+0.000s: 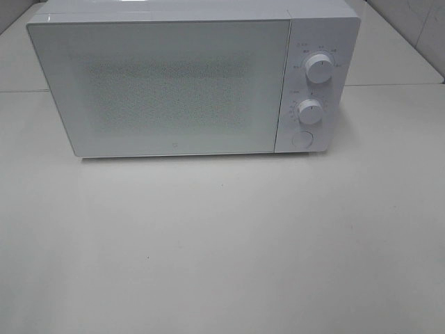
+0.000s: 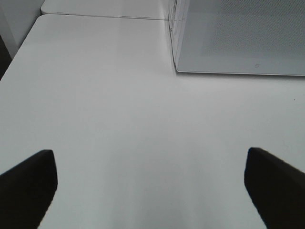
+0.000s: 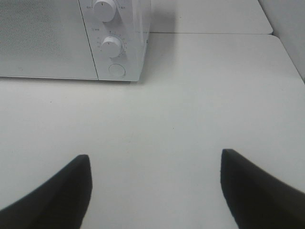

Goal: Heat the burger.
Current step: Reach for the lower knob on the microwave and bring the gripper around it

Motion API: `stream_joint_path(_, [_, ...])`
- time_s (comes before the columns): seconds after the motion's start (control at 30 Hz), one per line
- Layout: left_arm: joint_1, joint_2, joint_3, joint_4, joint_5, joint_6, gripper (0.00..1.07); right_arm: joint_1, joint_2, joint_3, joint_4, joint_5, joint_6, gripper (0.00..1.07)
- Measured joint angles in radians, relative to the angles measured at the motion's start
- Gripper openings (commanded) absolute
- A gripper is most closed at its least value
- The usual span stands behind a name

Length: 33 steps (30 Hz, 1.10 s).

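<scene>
Two grippers hang empty in front of the microwave (image 1: 174, 83), and we start from them. The left gripper (image 2: 150, 160) has its jaws spread wide with only bare desk (image 2: 119, 105) between them. The right gripper (image 3: 155, 160) also stands parted, somewhat less widely, and holds nothing. Outward from the left gripper we meet the microwave's left front corner and the near edge of its door (image 1: 167, 87). Outward from the right gripper we meet the microwave's control panel, with the upper knob (image 3: 105, 8), the lower knob (image 3: 111, 46) and the round button (image 3: 116, 70) beneath them. Neither gripper touches the microwave; both stand clear of its front. The burger shows in none of our views: we find it neither before the microwave nor beside it, the door is shut, and its frosted, speckled pane lets us see nothing inside. We judge that the burger is either behind that door or out of frame, and we cannot tell which. The relation the coming move turns on is therefore gripper to door. The microwave lies with its long side across the desk, its front squarely toward both arms, and the button sits at the right end of that front. We judge the right arm the nearer one to press it, and the left better placed to catch the door, if it hinges at the microwave's left.
</scene>
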Motion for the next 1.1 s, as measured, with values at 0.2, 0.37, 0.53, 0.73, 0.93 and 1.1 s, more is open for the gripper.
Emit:
stream_joint_path(0.2, [0.0, 0.0, 0.0, 0.0, 0.0, 0.0, 1.01, 0.0, 0.0, 0.0, 0.0, 0.0, 0.0, 0.74])
stream_joint_path(0.37, [0.0, 0.0, 0.0, 0.0, 0.0, 0.0, 1.01, 0.0, 0.0, 0.0, 0.0, 0.0, 0.0, 0.74])
stream_joint_path(0.53, [0.0, 0.0, 0.0, 0.0, 0.0, 0.0, 1.01, 0.0, 0.0, 0.0, 0.0, 0.0, 0.0, 0.75])
stream_joint_path(0.73, [0.0, 0.0, 0.0, 0.0, 0.0, 0.0, 1.01, 0.0, 0.012, -0.019, -0.008, -0.104, 0.001, 0.8])
stream_joint_path(0.93, [0.0, 0.0, 0.0, 0.0, 0.0, 0.0, 1.01, 0.0, 0.167, 0.01, -0.035, -0.4, 0.001, 0.8])
stream_joint_path(1.1, [0.0, 0.0, 0.0, 0.0, 0.0, 0.0, 1.01, 0.0, 0.274, 0.097, -0.045, -0.711, 0.001, 0.79])
